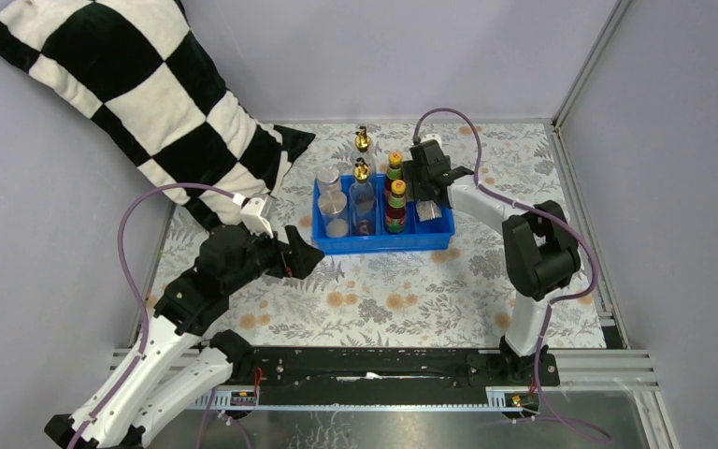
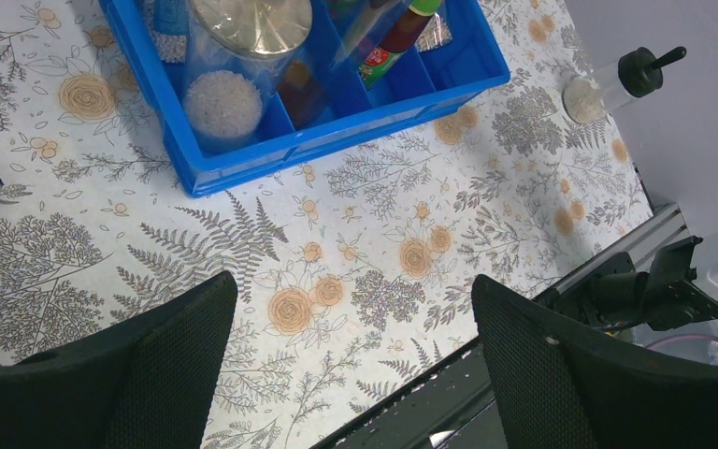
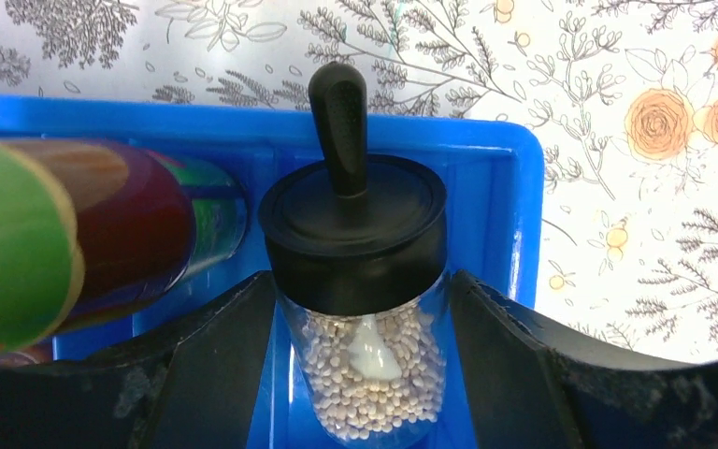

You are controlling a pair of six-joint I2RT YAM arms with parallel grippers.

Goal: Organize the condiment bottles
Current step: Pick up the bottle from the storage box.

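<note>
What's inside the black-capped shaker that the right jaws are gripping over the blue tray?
Through the clear body of the black-capped shaker, small pale round grains show, with a white patch among them. Its black cap covers whatever sits higher up.

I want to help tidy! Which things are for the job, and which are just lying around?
For the job: gold-spouted bottles; orange-capped bottles; jars; held shaker; loose shaker; tray.
Lying about: pillow.
</note>
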